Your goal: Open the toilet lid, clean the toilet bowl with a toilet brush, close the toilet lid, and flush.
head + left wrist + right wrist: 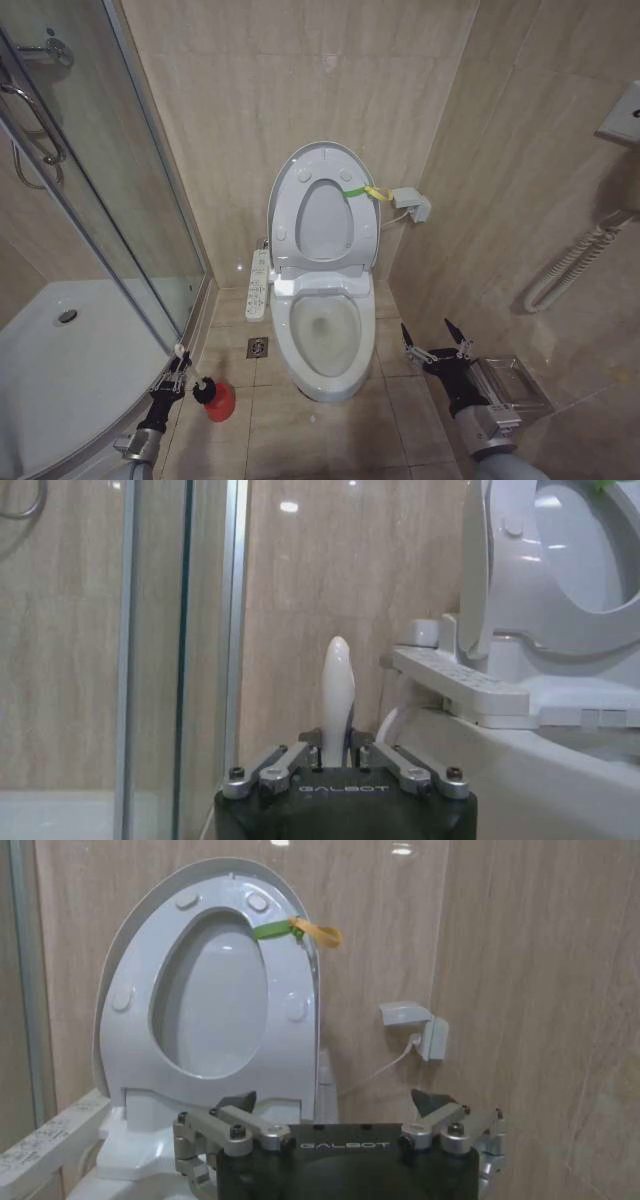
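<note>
Toilet lid (283, 195): raised upright against the wall, seat ring up with it.
Toilet bowl (322, 335): uncovered.
Toilet brush (214, 396): on the floor left of the bowl, in its red base.
Left gripper (180, 365): fingers closed on the brush's handle.
Right gripper (436, 342): fingers spread, holding nothing, right of the bowl.

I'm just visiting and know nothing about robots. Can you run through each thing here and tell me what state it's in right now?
toilet lid: raised, leaning back toward the wall.
seat ring: raised too, against the lid.
toilet bowl: uncovered, open.
toilet brush: on the floor left of the bowl, handle between the left gripper's fingers.
left gripper: closed on the brush handle.
right gripper: open, empty, right of the bowl.
</note>
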Motion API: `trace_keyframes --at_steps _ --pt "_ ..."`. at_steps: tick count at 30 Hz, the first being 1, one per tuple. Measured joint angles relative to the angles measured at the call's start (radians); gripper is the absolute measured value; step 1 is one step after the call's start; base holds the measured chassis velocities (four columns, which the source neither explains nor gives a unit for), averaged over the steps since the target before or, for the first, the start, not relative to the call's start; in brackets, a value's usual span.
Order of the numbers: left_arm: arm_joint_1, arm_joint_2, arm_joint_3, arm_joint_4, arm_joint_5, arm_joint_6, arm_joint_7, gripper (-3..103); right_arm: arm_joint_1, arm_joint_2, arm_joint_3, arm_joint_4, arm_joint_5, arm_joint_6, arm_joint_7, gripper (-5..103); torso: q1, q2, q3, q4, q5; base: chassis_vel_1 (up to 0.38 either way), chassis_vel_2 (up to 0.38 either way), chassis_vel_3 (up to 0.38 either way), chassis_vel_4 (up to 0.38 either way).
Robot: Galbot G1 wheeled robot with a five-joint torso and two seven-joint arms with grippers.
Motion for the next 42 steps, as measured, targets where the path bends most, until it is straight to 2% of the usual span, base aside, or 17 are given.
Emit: trace_keyframes --at_steps 42 --pt "-0.013 -0.009 0.003 0.012 0.001 0.001 0.004 18 0.0 0.0 0.0 0.0 0.0 0.0 0.0 100 0.0 0.0 0.0 0.0 -0.0001 0.0 0.0 0.0 0.0"
